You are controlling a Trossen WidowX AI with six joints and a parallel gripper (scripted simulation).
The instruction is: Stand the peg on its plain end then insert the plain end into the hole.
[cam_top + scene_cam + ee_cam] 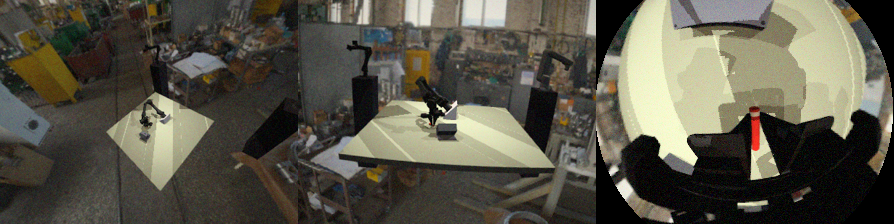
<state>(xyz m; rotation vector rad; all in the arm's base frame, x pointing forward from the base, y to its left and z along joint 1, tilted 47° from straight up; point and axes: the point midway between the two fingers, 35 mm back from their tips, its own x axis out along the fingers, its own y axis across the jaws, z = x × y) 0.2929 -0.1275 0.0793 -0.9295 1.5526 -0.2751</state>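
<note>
The red peg (755, 132) shows between the fingertips in the wrist view, its white-banded end toward the panel; in the exterior view it is only a red speck. My gripper (754, 115) (432, 124) is shut on the peg, low over the table (407, 145) (163, 160). Whether the peg touches the table, and its exact tilt, I cannot tell. The grey sloped panel (145, 134) (447, 128) (731, 15) stands a short way beyond the gripper, cut off by the wrist view's top edge. Its hole cannot be made out.
A pale lilac wedge (166, 118) (452, 113) stands by the arm's base, behind the gripper. Two dark pedestals (365, 103) (542, 116) with other arms stand beyond the table's sides.
</note>
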